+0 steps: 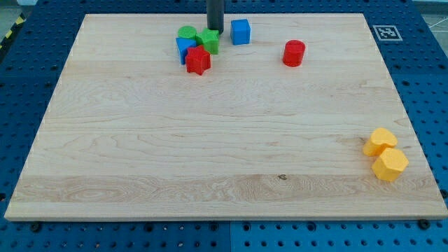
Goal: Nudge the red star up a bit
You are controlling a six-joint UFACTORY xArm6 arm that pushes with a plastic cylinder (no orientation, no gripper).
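Red star (198,61), upper left of frame, touches blue block (185,47) and green star (208,40); my tip (215,31), gripperless bare rod, sits above the cluster—pushing upward risks dragging neighbours along.

A pale wooden board (224,140) with fine grain running left to right fills most of the scene, its far edge narrower than its near edge. It rests on a blue perforated surface (28,91) whose regular rows of dark holes show on the left, the right and along the near edge. A square black-and-white marker (386,32) lies on the blue surface just beyond the board's far right corner. At the far left a yellow-and-black striped strip (8,31) crosses the corner. The light is even and soft.
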